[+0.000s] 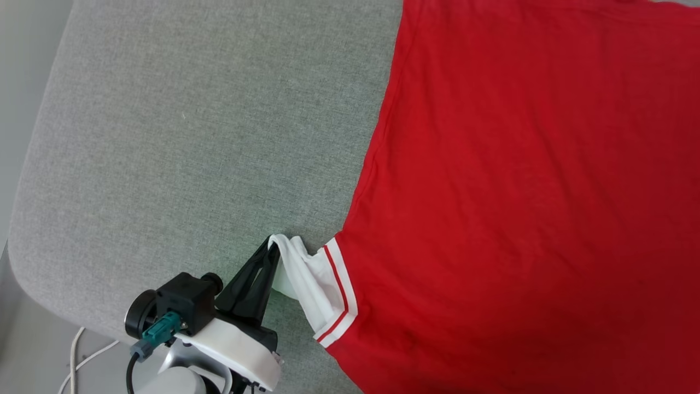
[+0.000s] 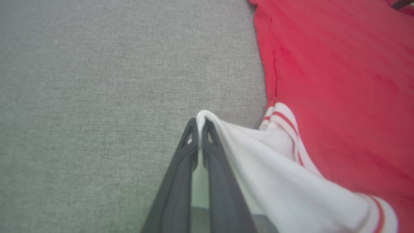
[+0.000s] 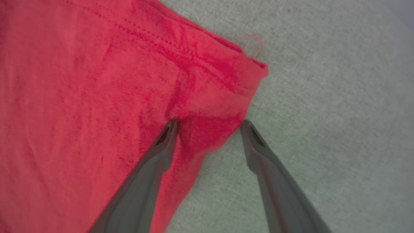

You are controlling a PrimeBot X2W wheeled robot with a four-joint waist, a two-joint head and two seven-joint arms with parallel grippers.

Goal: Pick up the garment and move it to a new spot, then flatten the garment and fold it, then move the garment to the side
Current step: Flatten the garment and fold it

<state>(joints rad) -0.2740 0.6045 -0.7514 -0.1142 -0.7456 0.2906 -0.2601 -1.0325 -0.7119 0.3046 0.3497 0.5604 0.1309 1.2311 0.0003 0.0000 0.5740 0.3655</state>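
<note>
Lowest in the head view, at the lower left of the frame, my left gripper (image 1: 272,246) has its two dark fingers pressed together on the bunched tip of the white sleeve (image 1: 306,279), pinching it just above the grey cushion (image 1: 191,137). Bare cushion runs across the upper left. To the right of my fingers, the sleeve's red-and-white striped trim meets the body of the shirt (image 1: 519,191), which lies red and mostly flat over the right half of the frame. In the right wrist view, my right gripper (image 3: 209,124) stands spread wide astride a hemmed red corner of the shirt, left fingertip against the fabric, right fingertip over bare cushion.
</note>
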